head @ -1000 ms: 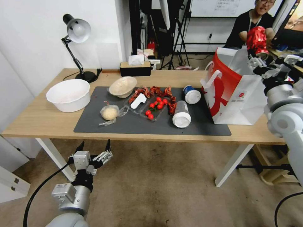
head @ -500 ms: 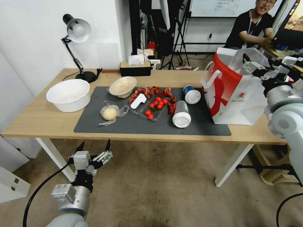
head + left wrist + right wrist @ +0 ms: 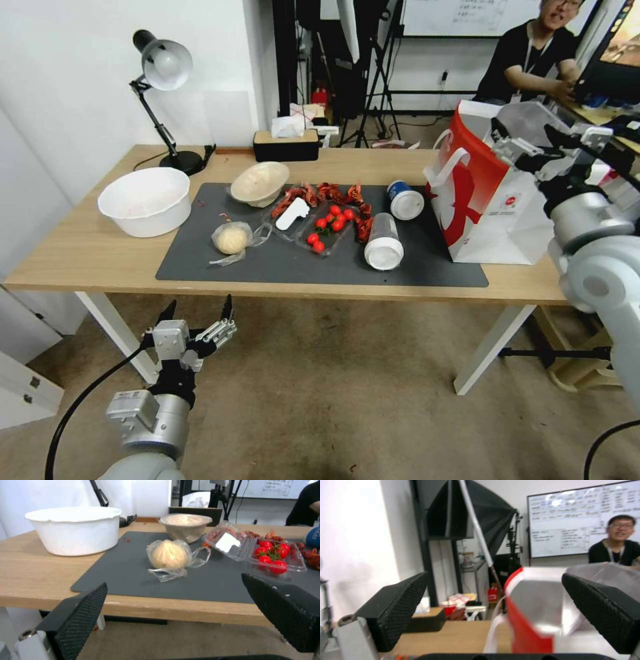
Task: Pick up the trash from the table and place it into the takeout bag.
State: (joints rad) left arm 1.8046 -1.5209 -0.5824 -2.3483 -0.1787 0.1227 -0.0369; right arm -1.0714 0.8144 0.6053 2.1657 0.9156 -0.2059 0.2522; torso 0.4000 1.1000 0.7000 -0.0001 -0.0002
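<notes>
Trash (image 3: 383, 241) lies on the surface's dark mat; the right gripper (image 3: 530, 141) hangs wide and empty above the takeout bag (image 3: 493, 193), placed for dropping, while the left gripper (image 3: 197, 317) waits wide below the surface edge.

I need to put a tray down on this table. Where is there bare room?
Bare wood lies in front of the large white bowl on the table, and behind the grey mat between tissue box and takeout bag. The mat's middle is crowded.
</notes>
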